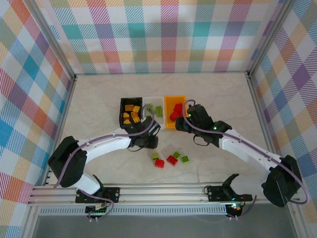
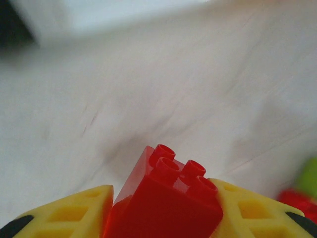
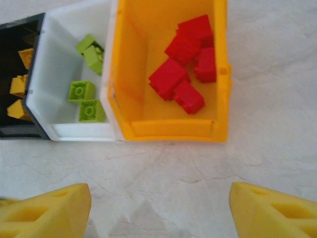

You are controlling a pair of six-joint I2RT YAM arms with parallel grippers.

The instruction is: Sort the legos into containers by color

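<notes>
left gripper (image 2: 162, 187) is clamped on a red brick (image 2: 167, 208). The brick sits askew between the yellow fingers (image 2: 74, 214), studs up, its far end poking past the fingertips. It's over bare table (image 1: 99, 99); can't tell if it touches the surface. Top view puts this gripper just on the near side of the white bin (image 1: 154, 101).

right gripper (image 3: 159, 188): jaws wide apart, nothing between them. It sits just short of the near wall of the orange bin (image 3: 168, 130).

The bins stand in a touching row: black bin (image 1: 122, 113), white, orange, left to right. Orange holds red bricks (image 3: 184, 64), white holds green bricks (image 3: 81, 90), black holds yellow-orange bricks (image 1: 132, 114).

loose legos (image 1: 172, 159) lie on the table nearer the arm bases than both grippers: three green, two red, close together. Two of them show blurred at the right edge of the left wrist view.
</notes>
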